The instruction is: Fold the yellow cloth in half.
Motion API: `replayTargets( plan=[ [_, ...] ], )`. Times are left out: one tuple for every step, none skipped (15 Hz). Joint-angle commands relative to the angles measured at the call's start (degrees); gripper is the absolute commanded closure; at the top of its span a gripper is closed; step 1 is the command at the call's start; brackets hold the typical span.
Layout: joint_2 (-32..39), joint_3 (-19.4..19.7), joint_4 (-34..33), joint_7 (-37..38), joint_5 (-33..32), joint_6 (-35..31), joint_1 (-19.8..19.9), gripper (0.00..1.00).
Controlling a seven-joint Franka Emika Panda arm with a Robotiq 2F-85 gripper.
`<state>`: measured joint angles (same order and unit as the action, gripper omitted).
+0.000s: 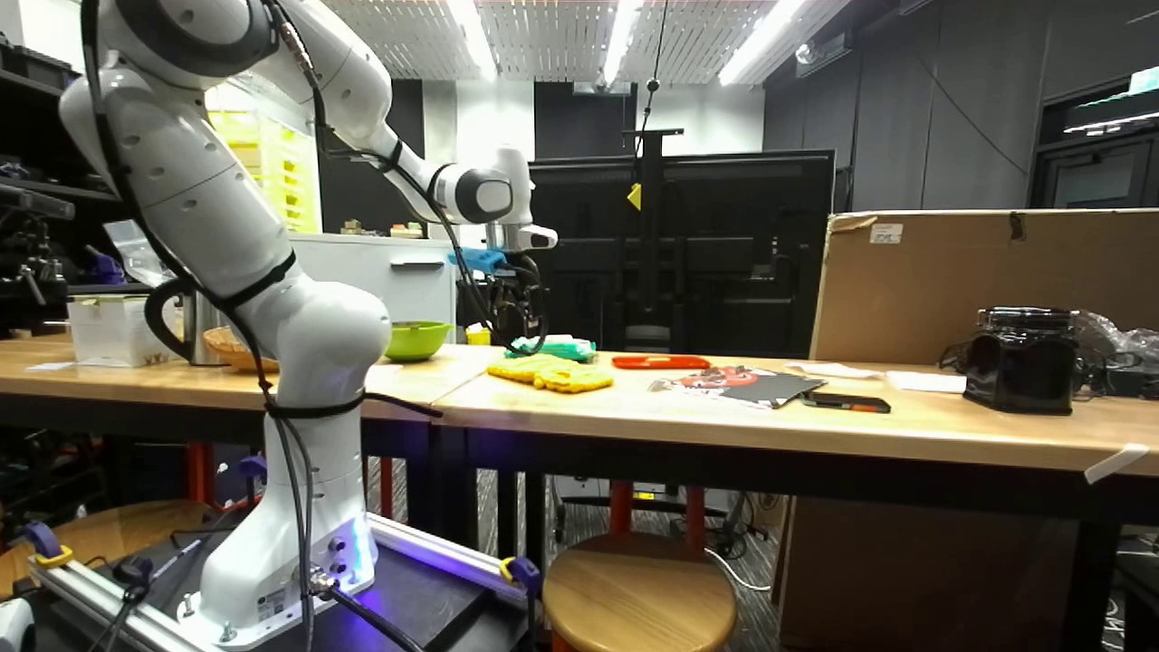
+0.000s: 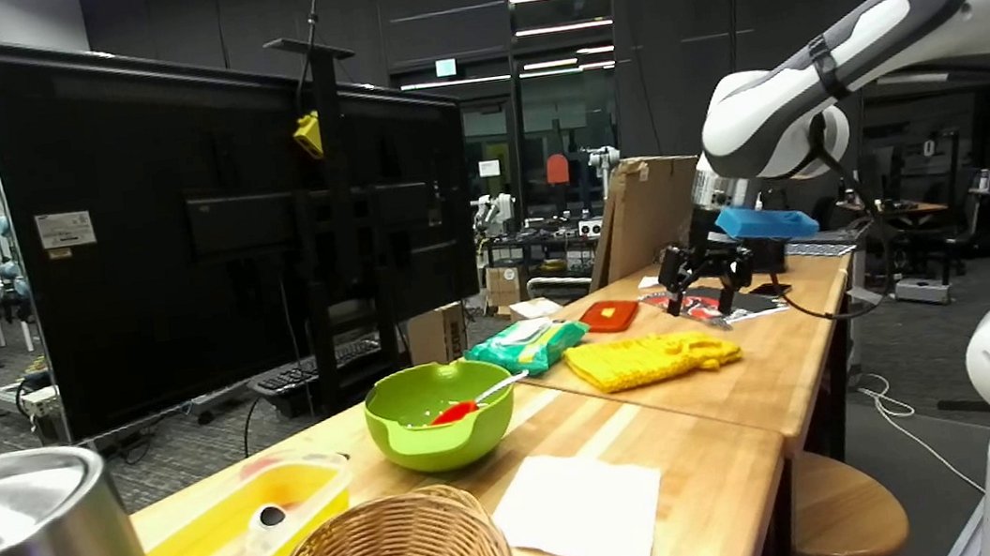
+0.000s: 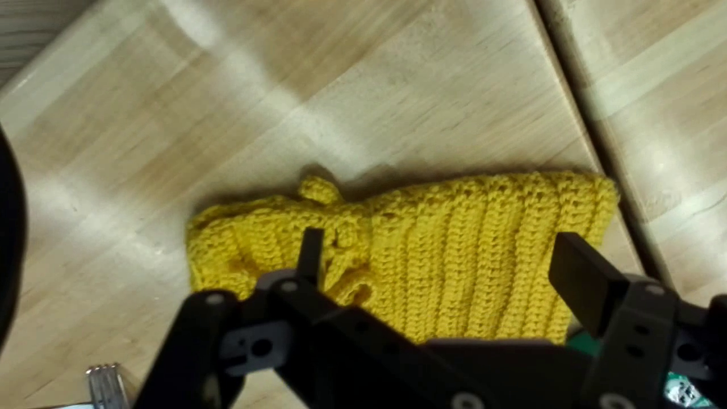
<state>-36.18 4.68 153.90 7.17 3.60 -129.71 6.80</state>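
- The yellow cloth point(image 2: 638, 362) lies rumpled on the table point(image 2: 709, 403); in the wrist view the seam point(image 3: 596, 128) between two tabletops passes just beside its end toward three o'clock.
- Seen from the wrist, the cloth's nine o'clock part is bunched, its three o'clock part flatter with ribs showing, and a small nub sticks out at ten o'clock.
- The hand point(image 3: 440, 267) is released, its two fingers point(image 3: 585, 284) spread well apart with nothing pinched between them.
- In an exterior view it hangs between one and two o'clock from the cloth, clear of it.
- Against the dark panel point(image 1: 724, 244) in an exterior view, the black fingers are hard to make out.
- Around the cloth, in an exterior view: green bowl point(image 2: 446, 454) at nine o'clock, a red-ended utensil point(image 2: 455, 412) in it; green packet point(image 2: 529, 346) just beside, between nine and ten; flat red item point(image 2: 606, 317) at eleven; white sheet point(image 2: 580, 508) at seven.
- A fork point(image 3: 107, 386) shows its tines at eight o'clock in the wrist view.
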Motion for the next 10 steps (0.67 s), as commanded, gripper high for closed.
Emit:
replayTargets(
  plan=[
    [0.05, 1.0, -2.25, 0.74, 0.32, 1.22, 2.15, 0.0],
    [0.61, 1.6, -2.51, 0.65, 0.66, 0.89, 2.57, 0.0],
    [0.99, 2.12, -2.7, 0.61, 0.96, 0.79, 2.86, 0.0],
    [1.46, 2.73, -2.81, 0.46, 1.18, 0.73, 3.19, 0.0],
    [1.95, 3.54, -2.87, -0.03, 1.36, 0.64, 3.45, 0.0],
    [2.17, 4.25, -2.91, -0.48, 1.47, 0.97, 3.69, 0.0],
    [2.4, 5.19, -2.88, -1.32, 1.56, 1.12, 3.86, 0.0],
    [2.66, 5.99, -2.87, -1.99, 1.65, 1.15, 4.0, 0.0],
    [3.18, 6.72, -2.9, -2.67, 1.6, 1.15, 4.14, 0.0],
    [3.81, 7.43, -2.91, -3.59, 1.51, 0.95, 4.14, 0.0]
  ],
)
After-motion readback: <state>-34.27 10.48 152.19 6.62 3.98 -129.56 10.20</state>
